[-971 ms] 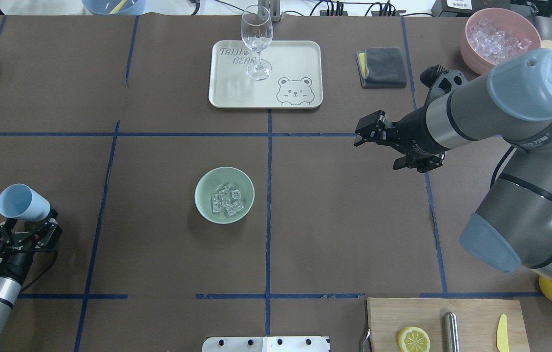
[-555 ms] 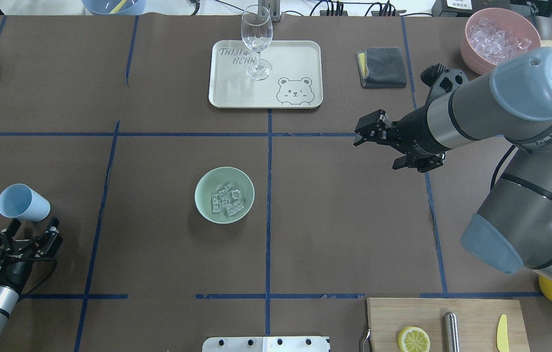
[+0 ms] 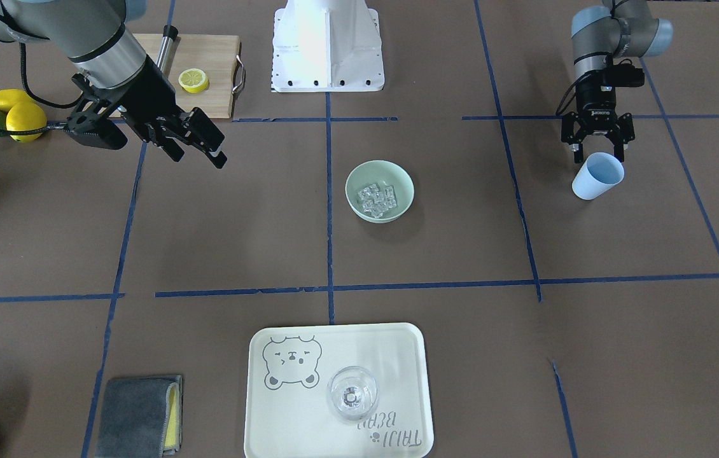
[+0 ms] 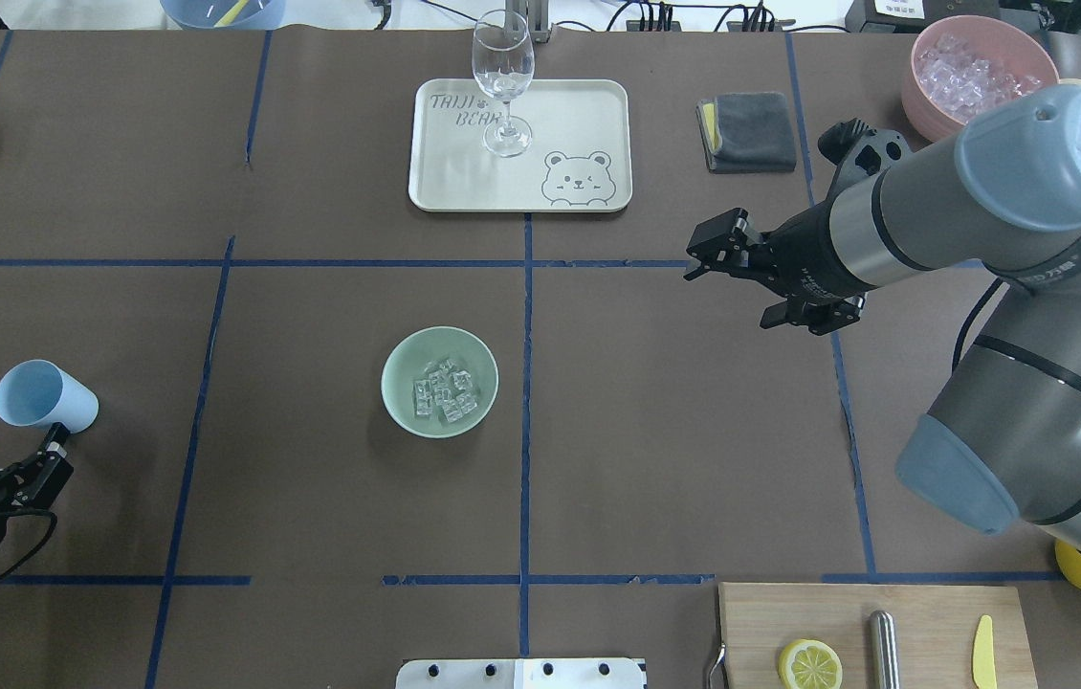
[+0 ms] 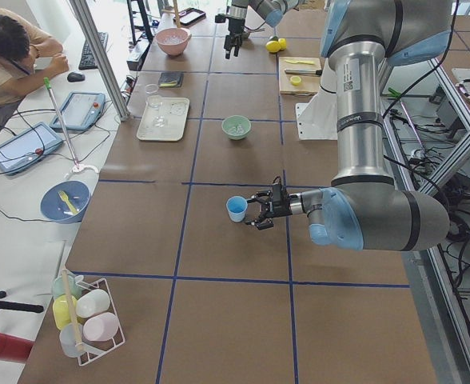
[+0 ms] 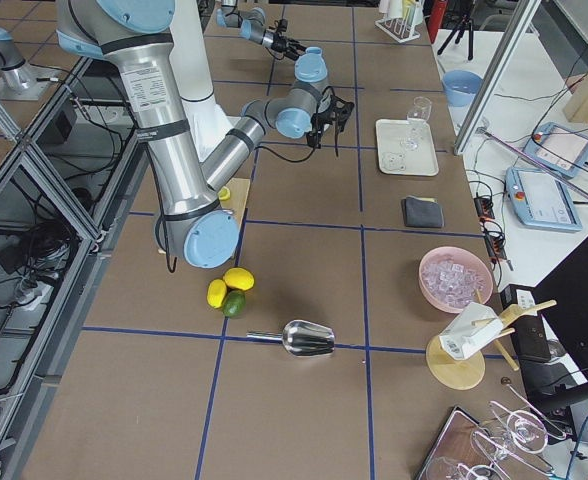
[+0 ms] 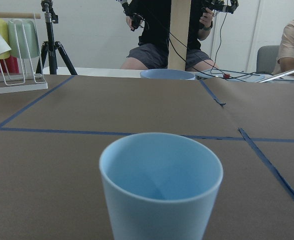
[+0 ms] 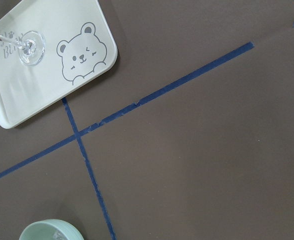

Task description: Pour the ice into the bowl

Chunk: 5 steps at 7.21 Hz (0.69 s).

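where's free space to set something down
Bare paper between the bowl and the blue cup, and between the bowl and the cutting board. Crowded: the tray with the glass, the far corner by the pink container.

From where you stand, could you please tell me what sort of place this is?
Probably a robotics lab running drink-making trials: blue tape grids the table, an operator sits beside tablets, and a halved lemon lies on a cutting board.

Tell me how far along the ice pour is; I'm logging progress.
Done: the ice lies in the bowl. In hand: nothing; the left gripper is open beside the empty, upright blue cup, the right gripper open, empty. Left: nothing visible.
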{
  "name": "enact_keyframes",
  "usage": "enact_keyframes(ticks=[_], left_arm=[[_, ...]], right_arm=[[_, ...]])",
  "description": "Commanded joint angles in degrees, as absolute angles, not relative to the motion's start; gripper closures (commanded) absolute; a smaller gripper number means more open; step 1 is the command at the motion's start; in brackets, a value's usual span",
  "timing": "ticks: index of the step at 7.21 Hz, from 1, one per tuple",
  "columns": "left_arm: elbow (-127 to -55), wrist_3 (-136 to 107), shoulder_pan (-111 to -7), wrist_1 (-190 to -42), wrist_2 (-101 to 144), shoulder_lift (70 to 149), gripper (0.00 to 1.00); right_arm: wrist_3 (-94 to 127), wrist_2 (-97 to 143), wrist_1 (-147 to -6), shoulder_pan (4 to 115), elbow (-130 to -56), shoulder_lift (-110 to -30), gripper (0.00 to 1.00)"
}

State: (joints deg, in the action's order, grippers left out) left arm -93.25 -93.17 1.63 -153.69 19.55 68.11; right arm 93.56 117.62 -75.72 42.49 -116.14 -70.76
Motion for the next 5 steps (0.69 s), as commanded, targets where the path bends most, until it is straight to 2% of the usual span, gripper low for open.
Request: enact_keyframes(ticks=[1,3,5], left_arm=[[-93.34,-80.51,4.20,-170.30,22.39,64.09,0.00],[-93.34,-77.52,4.83,-175.77,24.69,60.75,0.00],[-93.43,-68.79,4.49,-189.77,26.19,56.79,0.00]], right_arm=[[94.22,117.60,-75.94,42.45,-115.93,-69.97,0.00],[94.22,117.60,-75.94,42.45,-115.75,-69.79,0.00],[94.22,117.68,-75.94,42.54,-115.75,-69.70,0.00]])
